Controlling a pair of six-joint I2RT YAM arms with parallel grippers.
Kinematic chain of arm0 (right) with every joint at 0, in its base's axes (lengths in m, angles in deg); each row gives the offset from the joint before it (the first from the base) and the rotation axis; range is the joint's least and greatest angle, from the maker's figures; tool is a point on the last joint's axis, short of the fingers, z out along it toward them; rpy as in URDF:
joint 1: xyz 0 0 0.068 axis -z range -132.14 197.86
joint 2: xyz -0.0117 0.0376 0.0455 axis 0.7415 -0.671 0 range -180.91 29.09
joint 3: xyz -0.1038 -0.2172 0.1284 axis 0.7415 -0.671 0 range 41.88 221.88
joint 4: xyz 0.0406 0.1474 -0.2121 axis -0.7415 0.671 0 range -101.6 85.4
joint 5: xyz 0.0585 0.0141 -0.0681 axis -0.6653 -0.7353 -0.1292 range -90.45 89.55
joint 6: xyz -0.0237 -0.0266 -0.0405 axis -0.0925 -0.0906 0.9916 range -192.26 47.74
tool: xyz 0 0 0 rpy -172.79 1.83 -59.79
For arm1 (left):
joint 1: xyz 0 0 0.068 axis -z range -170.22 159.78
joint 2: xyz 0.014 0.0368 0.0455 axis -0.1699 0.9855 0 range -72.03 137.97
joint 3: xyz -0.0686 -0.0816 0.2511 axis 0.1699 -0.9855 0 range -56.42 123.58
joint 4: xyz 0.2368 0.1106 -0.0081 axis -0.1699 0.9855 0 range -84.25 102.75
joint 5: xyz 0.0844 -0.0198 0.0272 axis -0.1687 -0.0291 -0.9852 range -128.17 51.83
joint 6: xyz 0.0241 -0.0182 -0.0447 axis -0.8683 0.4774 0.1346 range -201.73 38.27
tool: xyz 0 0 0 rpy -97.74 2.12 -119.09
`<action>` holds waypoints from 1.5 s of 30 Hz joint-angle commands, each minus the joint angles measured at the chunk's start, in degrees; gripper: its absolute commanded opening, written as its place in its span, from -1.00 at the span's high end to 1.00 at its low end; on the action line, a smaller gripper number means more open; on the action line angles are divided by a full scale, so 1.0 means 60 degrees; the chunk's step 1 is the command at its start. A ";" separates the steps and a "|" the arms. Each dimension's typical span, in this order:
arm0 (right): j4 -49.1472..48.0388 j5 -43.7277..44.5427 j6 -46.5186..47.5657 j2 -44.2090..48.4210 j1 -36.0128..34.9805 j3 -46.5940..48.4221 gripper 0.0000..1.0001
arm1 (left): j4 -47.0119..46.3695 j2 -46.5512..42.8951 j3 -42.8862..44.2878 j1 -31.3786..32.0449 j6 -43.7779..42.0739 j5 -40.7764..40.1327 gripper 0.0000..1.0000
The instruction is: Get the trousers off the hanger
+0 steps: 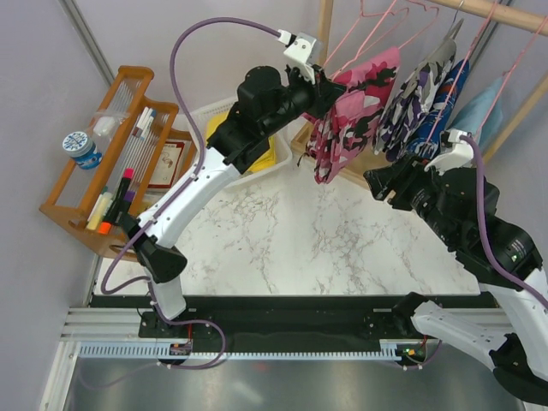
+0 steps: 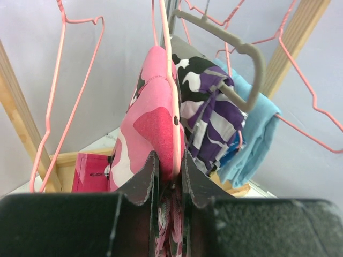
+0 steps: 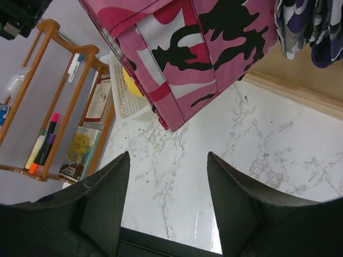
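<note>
The pink camouflage trousers [image 1: 360, 111] hang folded over a pink wire hanger [image 1: 368, 38] on the wooden rail. My left gripper [image 1: 318, 90] reaches up to their left side and is shut on the fold. In the left wrist view the jaws pinch the pink cloth [image 2: 150, 123], with the hanger wire [image 2: 174, 96] running down between them, and the gripper [image 2: 169, 160] is tight on the fabric. My right gripper [image 1: 384, 184] stands open below the hanging clothes, over the marble. Its wrist view shows the trousers' lower edge [image 3: 193, 48] above the open gripper [image 3: 169, 160]. The yellow trousers [image 3: 131, 83] lie in a white basket.
A purple-white camouflage garment [image 1: 419, 103] on a grey hanger [image 2: 252, 59] and a light blue garment [image 1: 479, 111] hang right of the trousers. The white basket [image 1: 214, 116] stands at the back. A wooden rack of pens and bottles [image 1: 111, 163] lines the left wall.
</note>
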 commanded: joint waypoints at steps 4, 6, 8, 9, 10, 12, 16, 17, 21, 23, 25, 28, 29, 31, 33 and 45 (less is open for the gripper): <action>-0.0774 -0.0643 0.0126 -0.0451 -0.0020 0.0583 -0.34 | -0.1517 -0.2287 -0.1166 -0.0016 0.0113 0.0364 0.96; -0.0964 -0.0935 0.0112 -0.0627 -0.0020 0.0672 -0.35 | -0.1487 -0.2829 -0.1707 -0.0002 0.0113 0.0379 0.96; -0.1082 -0.1141 0.0067 -0.0802 -0.0020 0.0833 -0.35 | -0.1487 -0.3456 -0.2378 -0.0016 0.0084 0.0364 0.96; -0.1213 -0.1345 0.0053 -0.0861 -0.0020 0.0891 -0.35 | -0.1487 -0.3649 -0.2600 -0.0016 0.0069 0.0364 0.96; -0.1287 -0.1463 0.0009 -0.0920 -0.0006 0.0979 -0.34 | -0.1487 -0.3854 -0.2834 -0.0016 0.0083 0.0379 0.96; -0.1593 -0.1770 -0.0108 -0.1095 -0.0020 0.1053 -0.36 | -0.1443 -0.4470 -0.3494 -0.0016 0.0127 0.0452 0.96; -0.2078 -0.2634 -0.0430 -0.1432 -0.0020 0.1184 -0.36 | -0.1282 -0.5553 -0.4708 -0.0016 0.0317 0.0569 0.96; -0.2195 -0.2738 -0.0576 -0.1535 -0.0020 0.1185 -0.36 | -0.1224 -0.5744 -0.4900 -0.0016 0.0347 0.0613 0.96; -0.2940 -0.3119 -0.1029 -0.1799 -0.0020 0.1185 -0.36 | -0.0946 -0.6857 -0.5692 -0.0016 0.0552 0.0818 0.96; -0.3249 -0.3555 -0.1250 -0.2018 -0.0020 0.1243 -0.37 | -0.0683 -0.7385 -0.6014 -0.0016 0.0640 0.0964 0.96; -0.3747 -0.3792 -0.1616 -0.2223 -0.0020 0.1214 -0.37 | -0.0521 -0.7910 -0.6350 -0.0016 0.0698 0.1038 0.96; -0.4377 -0.4261 -0.2098 -0.2370 -0.0020 0.1127 -0.38 | -0.0038 -0.8294 -0.6673 -0.0016 0.0713 0.1097 0.96; -0.4538 -0.4349 -0.2202 -0.2429 -0.0020 0.1083 -0.38 | 0.0022 -0.8556 -0.6791 -0.0016 0.0742 0.1140 0.96; -0.4890 -0.4497 -0.2378 -0.2458 -0.0020 0.0966 -0.39 | 0.0153 -0.8792 -0.7054 -0.0016 0.0757 0.1126 0.96; -0.5037 -0.4497 -0.2452 -0.2458 -0.0020 0.0936 -0.42 | 0.0300 -0.9041 -0.7143 -0.0016 0.0757 0.1082 0.96; -0.5696 -0.4643 -0.2583 -0.2795 -0.0020 0.0790 -0.43 | 0.0667 -0.9437 -0.7582 -0.0002 0.0860 0.1433 0.96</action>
